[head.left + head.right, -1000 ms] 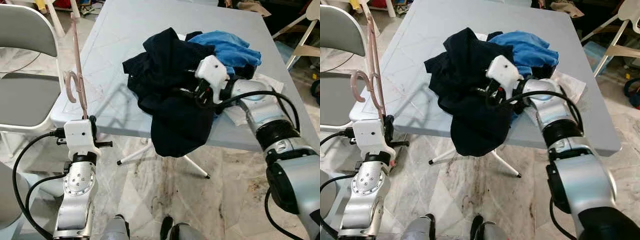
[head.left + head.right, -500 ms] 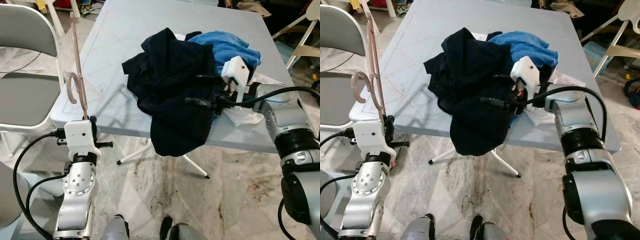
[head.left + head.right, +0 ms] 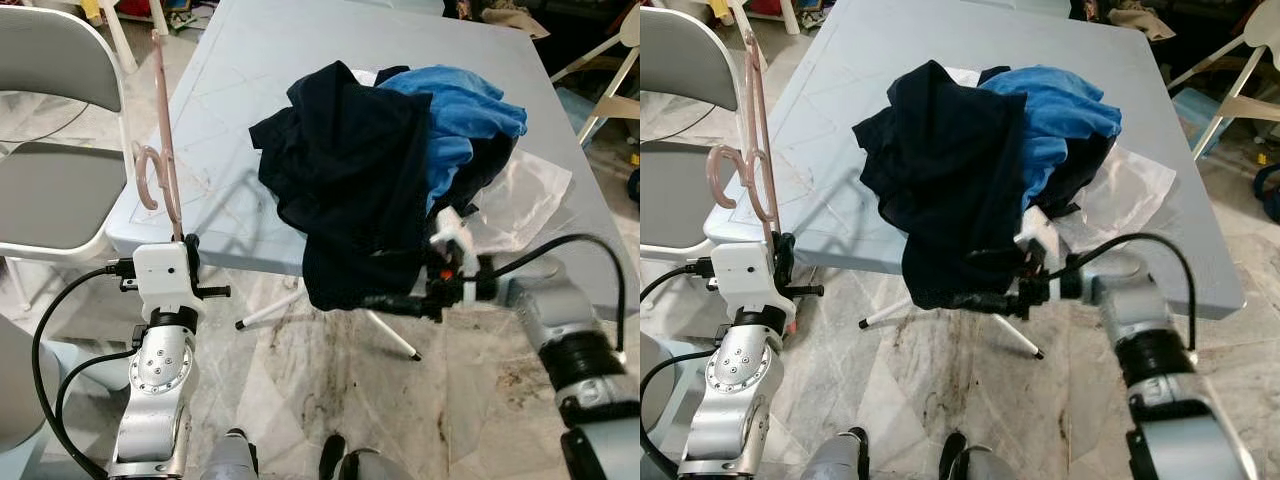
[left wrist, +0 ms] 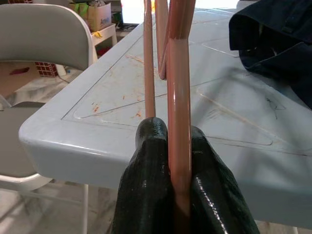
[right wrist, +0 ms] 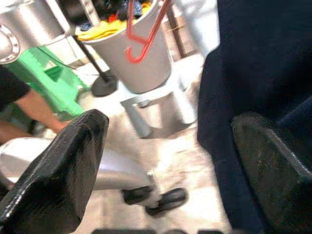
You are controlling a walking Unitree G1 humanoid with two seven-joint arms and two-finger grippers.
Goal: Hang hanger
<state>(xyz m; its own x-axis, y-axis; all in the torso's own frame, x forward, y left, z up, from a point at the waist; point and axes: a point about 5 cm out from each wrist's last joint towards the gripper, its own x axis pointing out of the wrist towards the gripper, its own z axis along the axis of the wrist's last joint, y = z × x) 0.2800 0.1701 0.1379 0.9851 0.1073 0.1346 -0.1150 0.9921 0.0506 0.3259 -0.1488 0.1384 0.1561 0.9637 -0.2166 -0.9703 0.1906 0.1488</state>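
A pink hanger (image 3: pixel 160 150) stands upright beside the grey table's near left corner, hook facing left. My left gripper (image 3: pixel 185 248) is shut on its lower rod; the left wrist view shows both black fingers (image 4: pixel 146 180) pinching the pink rod (image 4: pixel 178 122). A dark navy garment (image 3: pixel 345 170) lies heaped on the table and droops over the front edge, with a blue garment (image 3: pixel 460 105) behind it. My right gripper (image 3: pixel 375 280) sits below the table's front edge, at the hanging hem of the navy cloth. Its fingers (image 5: pixel 53 175) are wide apart and hold nothing.
The grey table (image 3: pixel 260 50) stands in front of me. A grey folding chair (image 3: pixel 50 180) stands close to the hanger on the left. Crumpled clear plastic (image 3: pixel 525 195) lies at the table's right. The right wrist view shows a grey bucket (image 5: pixel 141 63) with a red hanger (image 5: pixel 144 34).
My right gripper has drawn back out of the clothes pile and dropped below the table's front edge, still open. The left arm and hanger have stayed put.
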